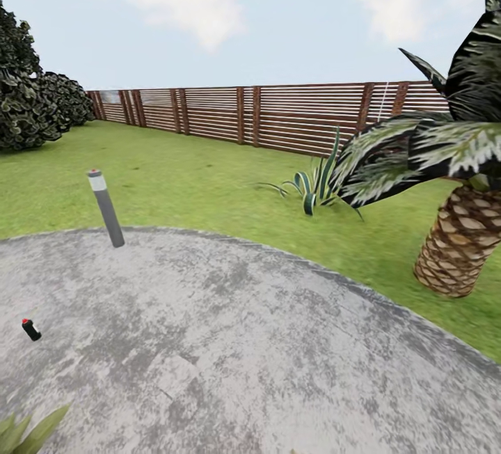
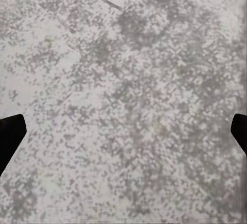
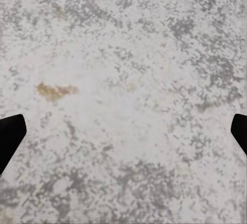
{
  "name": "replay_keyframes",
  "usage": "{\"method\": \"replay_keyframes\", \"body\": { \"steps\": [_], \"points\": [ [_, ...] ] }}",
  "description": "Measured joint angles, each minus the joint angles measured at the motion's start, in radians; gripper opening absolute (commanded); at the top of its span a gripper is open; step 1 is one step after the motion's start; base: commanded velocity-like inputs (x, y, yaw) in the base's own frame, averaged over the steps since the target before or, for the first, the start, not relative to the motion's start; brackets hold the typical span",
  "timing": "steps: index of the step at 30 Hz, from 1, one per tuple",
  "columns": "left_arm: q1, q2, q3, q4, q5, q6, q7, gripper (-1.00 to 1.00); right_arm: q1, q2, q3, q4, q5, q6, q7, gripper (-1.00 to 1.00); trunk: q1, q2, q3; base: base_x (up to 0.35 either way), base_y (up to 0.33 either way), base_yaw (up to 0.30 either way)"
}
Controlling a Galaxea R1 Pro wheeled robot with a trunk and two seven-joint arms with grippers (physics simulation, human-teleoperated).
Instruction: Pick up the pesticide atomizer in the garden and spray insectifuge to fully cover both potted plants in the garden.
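Here, the scene is set out from near to far.
Left gripper (image 2: 123,131): seen in the left wrist view with its dark fingers (image 2: 10,136) at opposite edges of the picture, spread wide, nothing held between them; mottled grey stone is seen beneath.
Right gripper (image 3: 123,131): seen in the right wrist view with dark fingers (image 3: 10,136) likewise set wide apart and nothing held; pale grey stone with a small yellowish stain is seen beneath.
Near leaves: a few pointed green leaves of a potted plant (image 1: 28,433) are seen at the lower left corner of the head view; its pot cannot be made out.
Round grey stone patio (image 1: 243,356): it is spread across the lower half of the head view.
Small dark pesticide atomizer (image 1: 31,329): it is standing upright on the patio at the left, with a red tip, well apart from the potted plant.
Grey post lamp with a white top (image 1: 106,208): it is leaning at the patio's far edge.
Green lawn (image 1: 174,175): it is laid beyond the patio.
Garden plant (image 1: 312,189): a rosette of striped pointed leaves is set on the lawn, near the palm's fronds.
Tall palm with a scaly trunk (image 1: 459,238): it is placed at the right on the grass.
Round dark bushes (image 1: 31,99): they are found at the far left.
Brown slatted wooden fence (image 1: 278,116): it is run along the back.
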Motion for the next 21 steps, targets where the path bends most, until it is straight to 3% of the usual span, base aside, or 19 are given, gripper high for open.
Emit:
{"method": "replay_keyframes", "body": {
  "steps": [6,21],
  "points": [
    [0.0,0.0,0.002,0.0,0.0,0.0,0.0,1.0,0.0,0.0,0.001,-0.001,0.0,0.0,-0.001,1.0,0.0,0.0,0.0,0.338,-0.128,0.068],
    [0.0,0.0,0.013,0.0,0.0,-0.014,0.0,1.0,0.0,0.0,0.001,-0.002,0.0,-0.001,-0.001,1.0,0.0,0.0,0.0,0.338,-0.133,0.27]
  ]
}}
